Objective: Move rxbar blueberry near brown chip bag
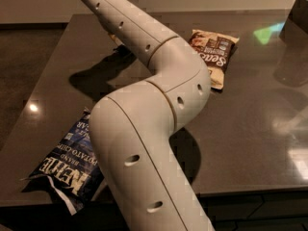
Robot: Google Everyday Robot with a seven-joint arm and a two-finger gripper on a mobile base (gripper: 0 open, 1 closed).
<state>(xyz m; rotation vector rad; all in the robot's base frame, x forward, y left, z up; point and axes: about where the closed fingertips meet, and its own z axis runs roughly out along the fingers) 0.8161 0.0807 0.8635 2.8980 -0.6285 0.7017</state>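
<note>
Camera view: arm (159, 105) bends across counter (250, 129); tool behind arm, mostly hidden, grip state impossible to tell. Right of elbow, brown chip bag (214, 57) lies flat. No sight of rxbar blueberry. Front-left edge: blue Kettle bag (67, 167).

You see the arm (159, 95) bending across the dark desk (250, 119) and running off the top edge; its gripper is mostly hidden behind the arm; the brown chip bag (214, 54) lies just behind the elbow; a blue Kettle bag (67, 167) lies at the near-left edge.
</note>
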